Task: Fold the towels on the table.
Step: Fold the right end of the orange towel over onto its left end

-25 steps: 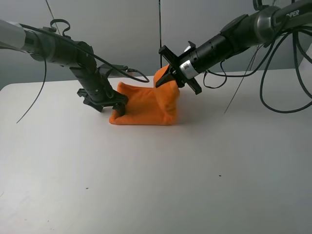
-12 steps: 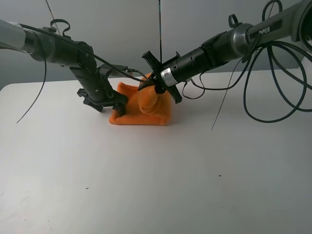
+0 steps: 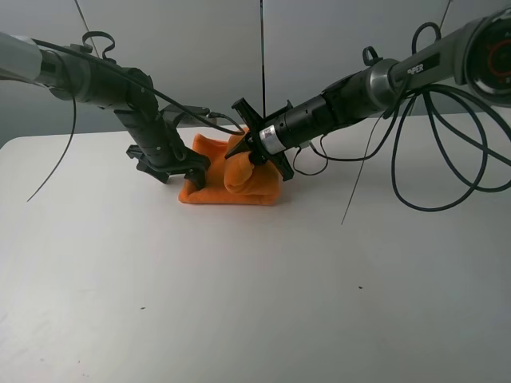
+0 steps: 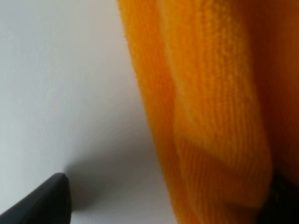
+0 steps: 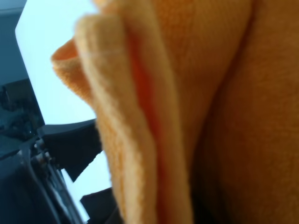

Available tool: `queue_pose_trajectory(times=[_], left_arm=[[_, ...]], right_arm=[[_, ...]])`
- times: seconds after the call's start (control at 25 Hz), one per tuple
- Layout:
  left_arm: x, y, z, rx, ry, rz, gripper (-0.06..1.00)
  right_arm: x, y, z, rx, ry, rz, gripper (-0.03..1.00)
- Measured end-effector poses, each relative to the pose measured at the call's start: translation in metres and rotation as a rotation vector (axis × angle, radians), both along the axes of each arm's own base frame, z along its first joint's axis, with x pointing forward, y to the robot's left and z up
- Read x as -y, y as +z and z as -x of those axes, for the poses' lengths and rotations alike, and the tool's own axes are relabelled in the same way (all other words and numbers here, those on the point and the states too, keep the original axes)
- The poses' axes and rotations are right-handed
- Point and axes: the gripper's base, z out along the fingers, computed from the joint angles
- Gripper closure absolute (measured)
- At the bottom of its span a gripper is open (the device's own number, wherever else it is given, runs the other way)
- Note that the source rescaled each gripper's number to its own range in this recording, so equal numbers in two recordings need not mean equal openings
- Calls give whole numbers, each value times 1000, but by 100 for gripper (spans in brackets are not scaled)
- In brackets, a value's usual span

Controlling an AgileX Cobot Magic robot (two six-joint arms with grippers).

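fuzzy orange towel (image 3: 239, 190) lies bunched, long way left-right, far back on my smooth white table (image 3: 239, 303). my right gripper (image 3: 249, 150) pinches a fold; the left gripper (image 3: 194, 177) is wide open.

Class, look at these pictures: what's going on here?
Two robot arms are folding an orange towel on a white table. The right end effector grips a raised flap above the towel's middle. The left end effector sits at its left edge, wide open. The towel is bunched, not yet flat.
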Motion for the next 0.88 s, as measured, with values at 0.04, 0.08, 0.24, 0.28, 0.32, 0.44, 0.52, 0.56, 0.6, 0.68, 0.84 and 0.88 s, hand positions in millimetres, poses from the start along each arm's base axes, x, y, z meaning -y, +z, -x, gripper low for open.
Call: queue_pose_trajectory(times=[0.04,0.08,0.24,0.28,0.32,0.44,0.52,0.56,0.6,0.68,0.84,0.88], left_arm=[[0,0,0,0,0,0,-5],[0,1,0,2,0,1,-5],[-4,13,0,25,-21,-27,-5],[-8,20,0,32,-23,-41,-5],[-12,29,0,48,-18,-56,-5],[-28,60,-3,111,11,-87,-5],[-37,81,-2,156,29,-89,-5],[-40,90,-2,176,36,-88,-5],[-42,101,-1,198,40,-83,-5],[-46,121,2,240,55,-71,-5],[-50,163,13,329,76,-42,-5],[-51,172,16,351,77,-36,-5]], right_arm=[[0,0,0,3,-1,2,93],[0,0,-1,7,-4,5,93],[0,0,-1,12,-7,7,93],[0,0,-1,16,-4,8,93],[0,0,-1,17,-4,7,93],[1,0,-2,21,-6,8,93],[1,0,-2,23,-5,9,93],[0,0,-2,25,-4,8,93],[0,0,-2,31,-4,4,90],[-1,3,-3,50,1,-25,77],[-8,15,-3,103,25,-153,30],[-9,20,-3,115,31,-181,20]])
